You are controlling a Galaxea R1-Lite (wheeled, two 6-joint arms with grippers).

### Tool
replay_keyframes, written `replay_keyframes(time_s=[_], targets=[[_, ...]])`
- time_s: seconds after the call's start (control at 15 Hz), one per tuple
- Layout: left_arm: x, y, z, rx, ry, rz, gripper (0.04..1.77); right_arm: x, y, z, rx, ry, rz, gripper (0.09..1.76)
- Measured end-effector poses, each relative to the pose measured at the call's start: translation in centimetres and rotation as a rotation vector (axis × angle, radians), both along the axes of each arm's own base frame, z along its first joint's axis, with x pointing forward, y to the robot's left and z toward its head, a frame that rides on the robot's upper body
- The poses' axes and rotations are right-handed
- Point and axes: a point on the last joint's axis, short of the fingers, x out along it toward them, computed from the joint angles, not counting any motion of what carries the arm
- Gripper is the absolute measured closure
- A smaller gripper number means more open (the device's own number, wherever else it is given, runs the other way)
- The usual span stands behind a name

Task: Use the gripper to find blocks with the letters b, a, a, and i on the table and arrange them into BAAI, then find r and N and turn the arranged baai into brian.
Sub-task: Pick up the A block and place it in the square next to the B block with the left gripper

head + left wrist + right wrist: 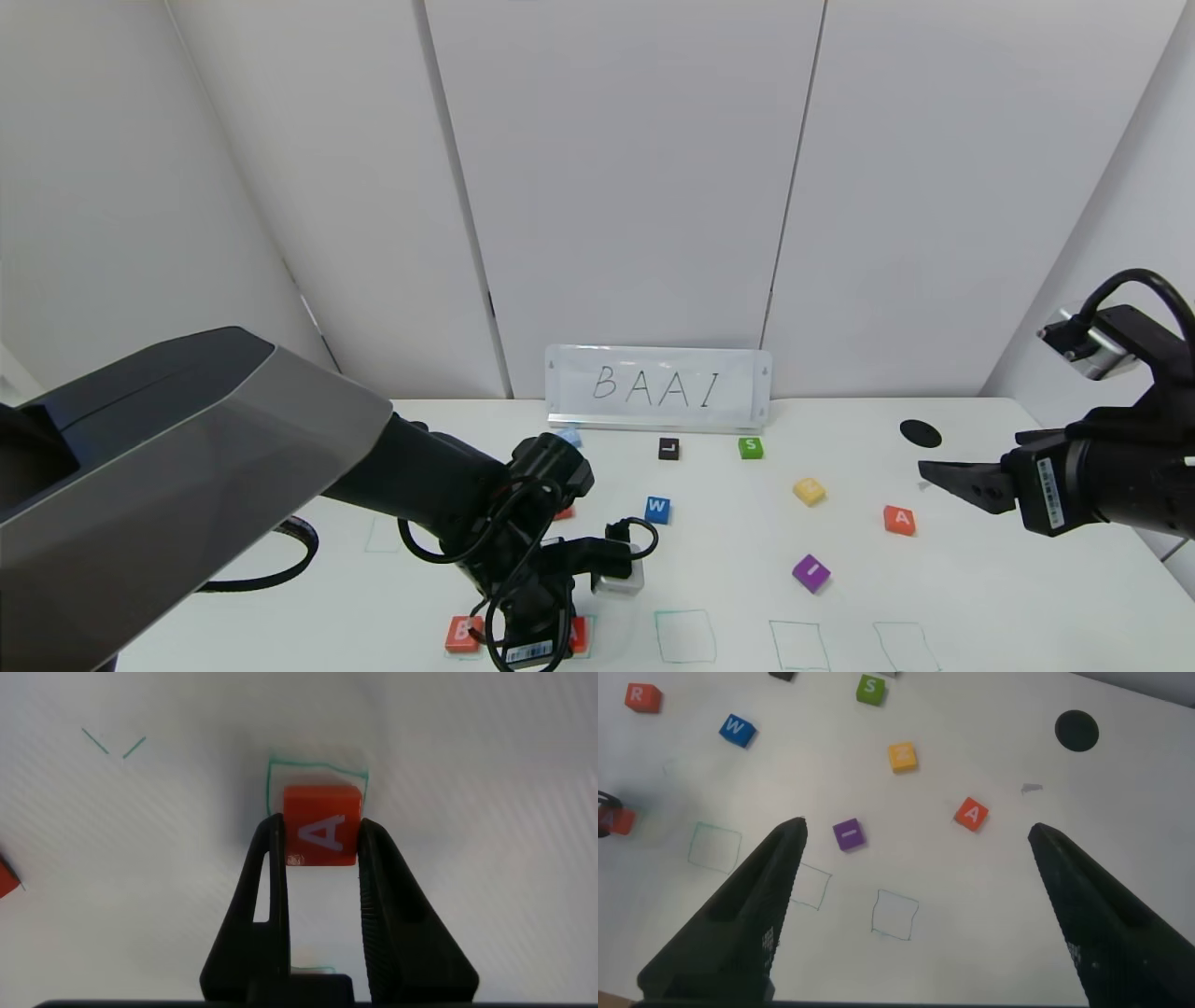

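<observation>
My left gripper is down at the near edge of the table, its fingers narrow and clamped on an orange-red A block. The block sits directly between my fingertips, inside a green-drawn square, with its letter face up. In the head view only a sliver of it shows past my wrist. The B block lies just beside that gripper on its outer side, in the neighbouring square. I judge that B and the first A are placed or nearly so, and the coming move on this side is to release and lift straight up. The B is close enough that any sideways drift on withdrawal could nudge it.

My right gripper hovers above the table with its fingers spread wide and nothing between them. The second A block lies below and just ahead of it, and the purple I block sits a little further in toward my left arm. Both are nearer the right arm than the left. The A is turned at an angle to the drawn squares, so I judge the wrist will need turning to meet its flat sides.

Three empty squares lie along the near edge. Open table surrounds both blocks, and the yellow block stands well apart. The R block lies far across, toward my left arm.
</observation>
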Motion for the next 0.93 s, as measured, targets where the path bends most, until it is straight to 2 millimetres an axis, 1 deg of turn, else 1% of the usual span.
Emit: replay_keyframes(time_s=[0.93], targets=[[-0.04,-0.03,0.11,0.004,-0.008,-0.012,1.32,-0.15,-0.02,0.14,0.002,-0.006,0.001,0.14]])
